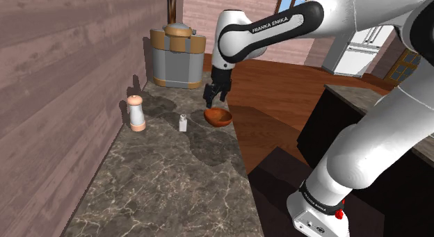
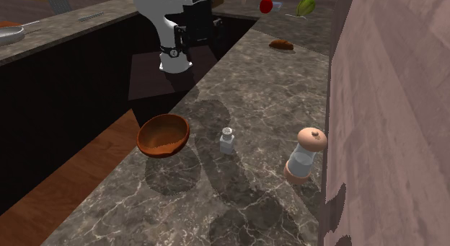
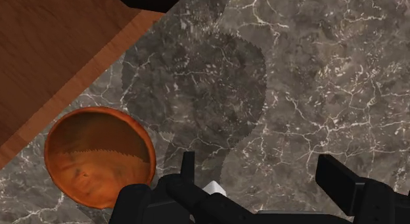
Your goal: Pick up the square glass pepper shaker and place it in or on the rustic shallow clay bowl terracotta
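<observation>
The small pepper shaker (image 1: 183, 122) with a pale body and a perforated cap stands upright on the marble counter (image 1: 174, 180). Beside it, close to the counter's edge, sits the shallow orange-brown clay bowl (image 1: 218, 117), which holds nothing. In the second exterior view the shaker (image 2: 227, 140) stands just right of the bowl (image 2: 164, 134). My black gripper (image 1: 214, 99) hangs open in the air above the shaker. In the wrist view the bowl (image 3: 98, 157) lies off to one side of the gripper (image 3: 261, 173). A white corner of the shaker (image 3: 213, 188) peeks out by one finger (image 3: 188, 167).
A taller grinder (image 1: 137, 112) with a peach-coloured knob stands near the wooden wall. A grey and tan appliance (image 1: 178, 56) occupies the counter's far end. The counter drops off to a wood floor (image 1: 278, 96) past the bowl. Small items (image 2: 281, 44) lie further along the counter.
</observation>
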`<state>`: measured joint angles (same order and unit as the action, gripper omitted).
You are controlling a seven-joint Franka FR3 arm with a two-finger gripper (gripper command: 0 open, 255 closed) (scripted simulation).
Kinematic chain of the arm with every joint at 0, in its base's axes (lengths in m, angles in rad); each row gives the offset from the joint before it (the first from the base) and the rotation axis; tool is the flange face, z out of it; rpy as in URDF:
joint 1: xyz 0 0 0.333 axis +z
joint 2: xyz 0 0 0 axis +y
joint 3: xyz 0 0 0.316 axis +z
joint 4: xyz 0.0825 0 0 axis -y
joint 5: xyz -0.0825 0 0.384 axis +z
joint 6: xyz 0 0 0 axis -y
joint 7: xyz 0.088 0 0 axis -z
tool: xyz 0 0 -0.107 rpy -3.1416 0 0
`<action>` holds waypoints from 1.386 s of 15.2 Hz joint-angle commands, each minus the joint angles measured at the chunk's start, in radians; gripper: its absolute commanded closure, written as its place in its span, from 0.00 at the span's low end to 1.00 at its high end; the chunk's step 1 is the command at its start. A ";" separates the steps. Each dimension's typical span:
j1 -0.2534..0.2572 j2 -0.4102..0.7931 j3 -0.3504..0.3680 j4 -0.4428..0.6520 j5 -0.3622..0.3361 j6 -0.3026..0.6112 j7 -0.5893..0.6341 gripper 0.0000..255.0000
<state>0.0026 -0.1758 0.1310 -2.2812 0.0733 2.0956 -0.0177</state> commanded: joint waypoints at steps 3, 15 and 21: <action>0.000 0.158 0.010 0.094 -0.026 0.072 0.030 0.00; 0.027 0.628 -0.009 0.488 -0.113 0.164 0.101 0.00; 0.036 0.717 -0.016 0.543 -0.124 0.202 0.108 0.00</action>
<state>0.0362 0.5291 0.1156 -1.7413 -0.0488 2.2872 0.0885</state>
